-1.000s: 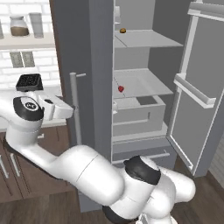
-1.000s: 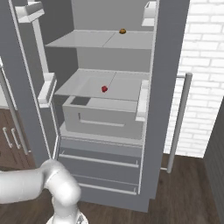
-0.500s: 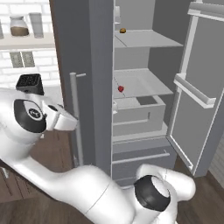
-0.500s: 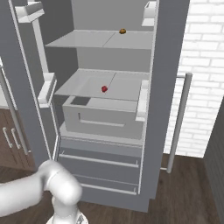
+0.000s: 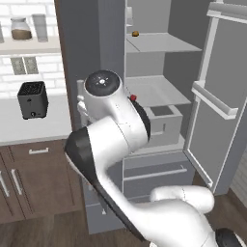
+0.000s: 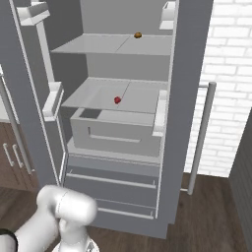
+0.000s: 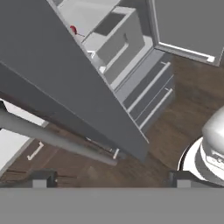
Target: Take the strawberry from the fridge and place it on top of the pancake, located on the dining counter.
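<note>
Looking down past the open fridge door [image 7: 65, 83], the gripper [image 7: 109, 178] has its fingers wide apart and empty. The strawberry [image 7: 73, 30] lies far ahead of it on the middle shelf [image 6: 106, 93], beyond the door edge.

A home kitchen: an open grey fridge [image 6: 118, 123] with shelves and drawers, a black toaster [image 5: 33, 100] on a white counter [image 5: 29, 126] over brown cabinets [image 5: 34, 178], jars [image 5: 21, 29] shelved against white brick, wood floor [image 6: 211, 211].

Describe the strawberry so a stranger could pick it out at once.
Look into the open grey fridge and find its middle shelf, just above the pale drawer box. The strawberry lies alone on that shelf: a tiny bright red berry, unlike the small brown lump on the shelf above.
</note>
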{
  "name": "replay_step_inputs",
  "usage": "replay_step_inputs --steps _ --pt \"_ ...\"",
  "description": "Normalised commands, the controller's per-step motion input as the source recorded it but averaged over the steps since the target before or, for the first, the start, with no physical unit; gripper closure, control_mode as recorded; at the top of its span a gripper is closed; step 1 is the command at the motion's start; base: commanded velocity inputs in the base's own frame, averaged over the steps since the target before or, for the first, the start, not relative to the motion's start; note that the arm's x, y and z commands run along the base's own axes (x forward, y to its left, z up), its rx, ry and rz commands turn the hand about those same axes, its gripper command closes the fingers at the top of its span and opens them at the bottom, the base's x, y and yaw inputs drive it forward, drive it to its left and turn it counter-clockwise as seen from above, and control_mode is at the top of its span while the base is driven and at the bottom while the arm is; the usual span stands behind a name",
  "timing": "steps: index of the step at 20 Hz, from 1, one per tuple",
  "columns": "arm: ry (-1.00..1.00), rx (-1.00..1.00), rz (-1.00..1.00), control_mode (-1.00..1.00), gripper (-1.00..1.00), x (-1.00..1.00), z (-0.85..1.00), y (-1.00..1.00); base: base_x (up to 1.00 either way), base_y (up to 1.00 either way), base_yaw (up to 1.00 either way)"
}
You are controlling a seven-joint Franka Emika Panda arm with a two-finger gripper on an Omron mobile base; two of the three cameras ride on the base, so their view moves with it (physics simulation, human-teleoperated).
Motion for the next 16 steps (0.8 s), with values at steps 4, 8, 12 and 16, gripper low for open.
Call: replay_step_inputs --steps 4,8,12,16 --pt "0.03 0.76 0.10 -1.00 -1.00 0.00 0.01 -1.00 0.00 0.00 0.00" --pt "0.03 0.74 0.11 -1.00 -1.00 0.05 0.00 -1.00 0.00 0.00 0.00" --pt "0.14 0.59 0.16 -1.00 -1.00 0.35 0.15 -1.00 0.00 0.00 0.00" --pt "0.05 0.40 0.22 -1.00 -1.00 0.53 0.01 -0.90 0.00 0.00 0.00"
